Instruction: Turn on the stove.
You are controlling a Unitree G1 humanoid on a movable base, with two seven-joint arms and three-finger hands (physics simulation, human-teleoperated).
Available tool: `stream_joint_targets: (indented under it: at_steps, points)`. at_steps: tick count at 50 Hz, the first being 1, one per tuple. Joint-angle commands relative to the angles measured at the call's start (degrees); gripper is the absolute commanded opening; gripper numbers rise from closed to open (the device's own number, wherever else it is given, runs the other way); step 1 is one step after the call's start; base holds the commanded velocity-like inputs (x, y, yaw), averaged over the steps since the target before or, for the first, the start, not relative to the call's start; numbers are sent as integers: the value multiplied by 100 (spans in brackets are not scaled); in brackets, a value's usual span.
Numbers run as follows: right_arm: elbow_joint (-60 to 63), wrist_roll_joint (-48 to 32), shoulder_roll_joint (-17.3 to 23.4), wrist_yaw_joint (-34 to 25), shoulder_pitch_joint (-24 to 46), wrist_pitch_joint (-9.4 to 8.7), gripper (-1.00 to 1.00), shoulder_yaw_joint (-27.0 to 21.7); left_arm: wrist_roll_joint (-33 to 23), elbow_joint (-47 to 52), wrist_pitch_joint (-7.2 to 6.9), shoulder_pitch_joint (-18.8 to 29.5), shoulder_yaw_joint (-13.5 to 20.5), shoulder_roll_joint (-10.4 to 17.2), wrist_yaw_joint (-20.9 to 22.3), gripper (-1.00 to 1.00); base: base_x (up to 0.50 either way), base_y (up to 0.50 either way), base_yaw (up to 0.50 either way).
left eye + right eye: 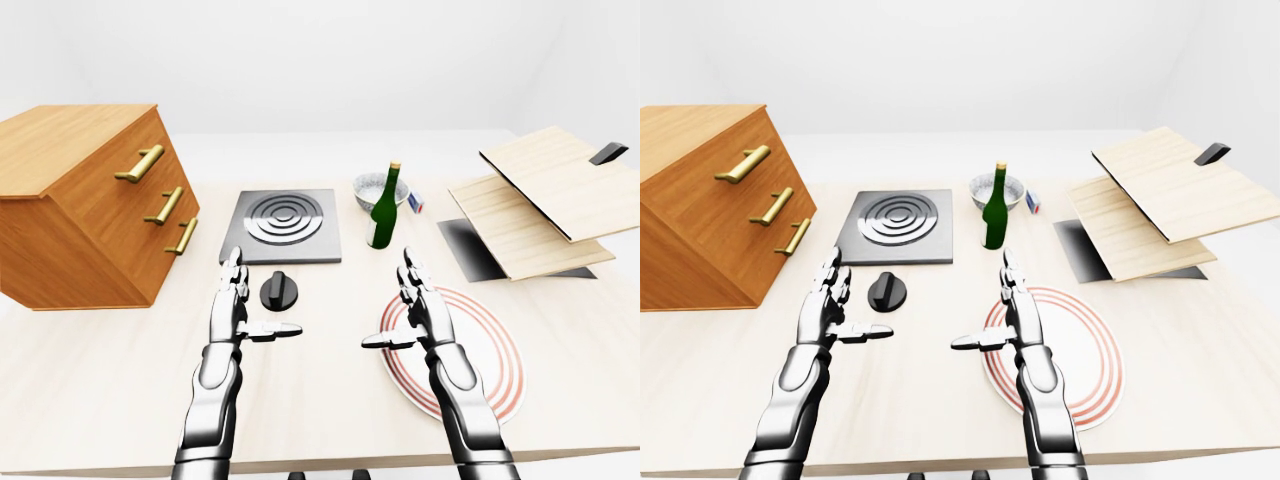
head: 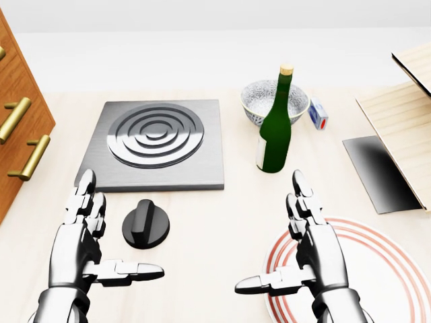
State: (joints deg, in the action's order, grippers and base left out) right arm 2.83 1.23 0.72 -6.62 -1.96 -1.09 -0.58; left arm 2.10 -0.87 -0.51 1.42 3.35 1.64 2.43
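The grey square stove plate point(image 2: 156, 145) with concentric rings lies on the pale wooden table point(image 2: 209, 222), upper left of middle in the head view. Its round black knob point(image 2: 145, 233) sits on the table just below the plate. My left hand point(image 2: 114, 229) is open, palm inward, directly left of the knob; its thumb points right beneath the knob without touching it. My right hand point(image 2: 269, 232) is open too, to the right of the knob, over the rim of a plate, holding nothing.
A green bottle point(image 2: 276, 128) stands right of the stove, with a patterned bowl point(image 2: 259, 101) and a small box point(image 2: 318, 113) behind it. A red-ringed plate point(image 2: 384, 269) lies lower right. A wooden drawer chest point(image 1: 90, 200) stands left; stacked boards point(image 1: 540, 195) lie right.
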Motion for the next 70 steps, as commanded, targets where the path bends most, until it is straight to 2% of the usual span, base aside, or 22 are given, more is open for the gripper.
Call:
stream_joint_targets:
  at_steps: [1,4,8,12,17,19,21,23,25,26,36,41,48,53,66,70]
  points:
    - [-1,39,-7,-4,-88,273,100,11,23,-125,25,58,29,21,4,100,0,0,0]
    - [-94,-198,5,60,-123,482,100,91,22,-171,39,76,30,25,4,100,0,0,0]
    - [-85,-46,-9,21,-87,390,100,32,11,-194,41,77,9,18,12,100,0,0,0]
    - [-64,-44,-5,27,-92,367,100,28,-69,-511,196,159,-64,-13,-4,100,0,0,0]
    - [-53,-11,5,20,-63,318,100,-3,-110,-729,285,218,-116,-30,-4,100,0,0,0]
    - [-31,5,6,12,-62,291,100,-9,-102,-727,270,217,-123,-33,0,100,0,0,0]
    - [-47,-10,6,21,-54,294,100,-7,-149,-929,373,272,-160,-51,-15,100,0,0,0]
    - [-41,-13,6,16,-54,288,100,-3,-173,-1052,419,307,-191,-68,-21,100,0,0,0]
    - [-49,-7,10,13,-42,284,100,-12,-194,-1358,539,425,-196,-72,-30,100,0,0,0]
    - [-53,-7,11,14,-36,278,100,-15,-216,-1467,551,464,-202,-70,-44,100,0,0,0]
    - [-135,21,25,11,38,283,100,-61,-274,-2229,551,709,-237,-92,-96,100,0,0,0]
    - [-87,62,35,7,49,222,100,-93,-300,-2242,551,633,-308,-142,-89,100,0,0,0]
    - [-219,66,44,16,129,263,100,-116,-388,-2572,551,639,-396,-208,-93,100,0,0,0]
    - [-152,78,44,21,105,221,100,-115,-434,-2715,551,636,-460,-263,-100,100,0,0,0]
    - [-215,93,54,29,158,226,100,-147,-431,-2568,551,337,-762,-443,263,100,0,0,0]
    - [-153,141,71,20,167,156,100,-184,-425,-2542,551,317,-801,-472,319,100,0,0,0]
